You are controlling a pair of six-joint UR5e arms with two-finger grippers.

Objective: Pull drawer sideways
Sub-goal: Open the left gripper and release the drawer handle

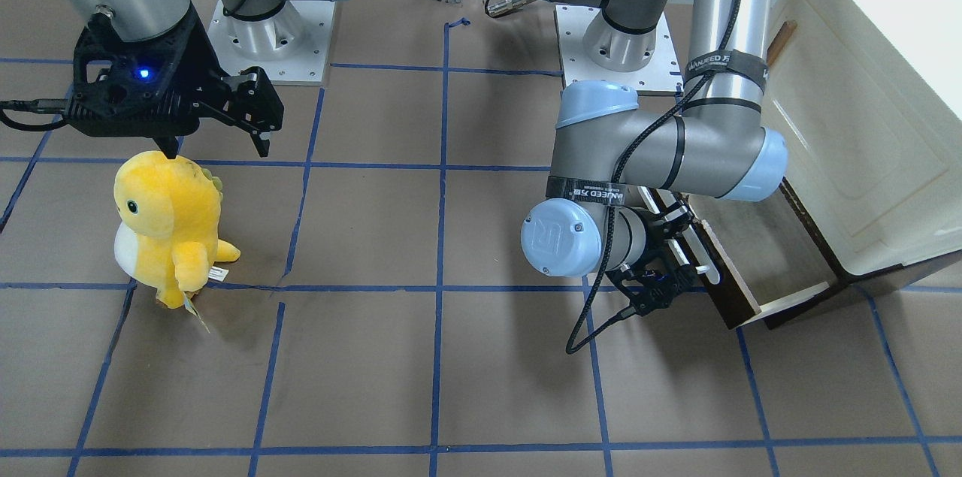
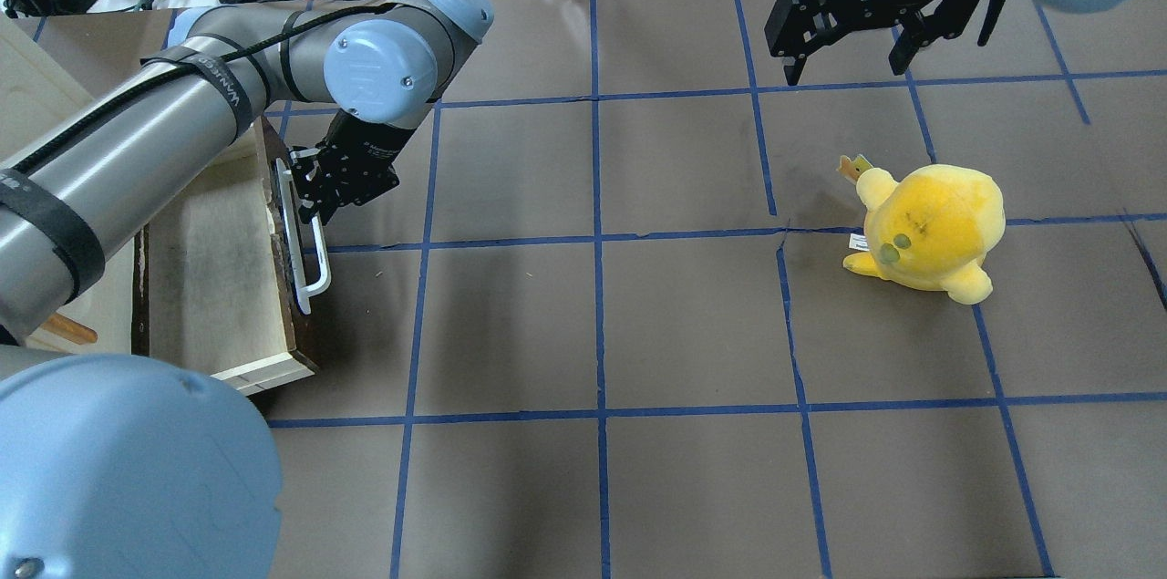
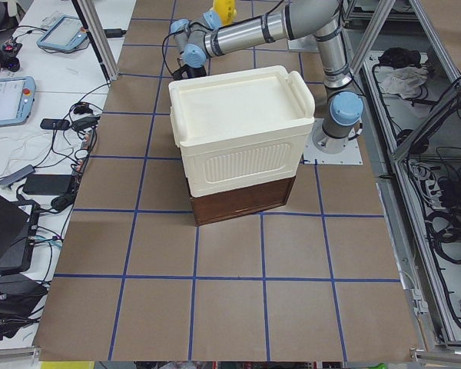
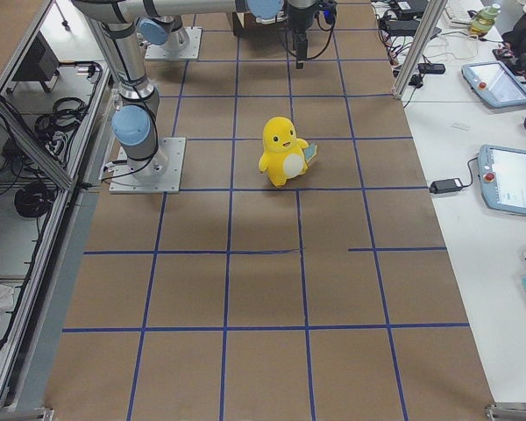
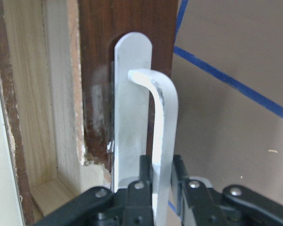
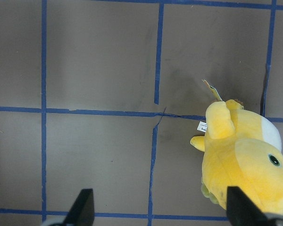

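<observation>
The drawer (image 2: 214, 260) is pulled out of the cabinet at the table's left and shows pale wood inside. Its dark brown front (image 5: 101, 56) carries a white bar handle (image 2: 316, 273). My left gripper (image 2: 305, 201) is shut on that handle. In the left wrist view the fingers (image 5: 144, 167) clamp the bar (image 5: 162, 122) from both sides. The drawer (image 1: 755, 244) and the left gripper (image 1: 673, 255) also show in the front-facing view. My right gripper (image 2: 848, 59) is open and empty, hanging above the table's far right, away from the drawer.
The cream-white cabinet (image 1: 864, 86) stands over the drawer at the table's left end. A yellow plush toy (image 2: 930, 228) stands on the right half of the brown, blue-taped table, just below the right gripper (image 1: 218, 146).
</observation>
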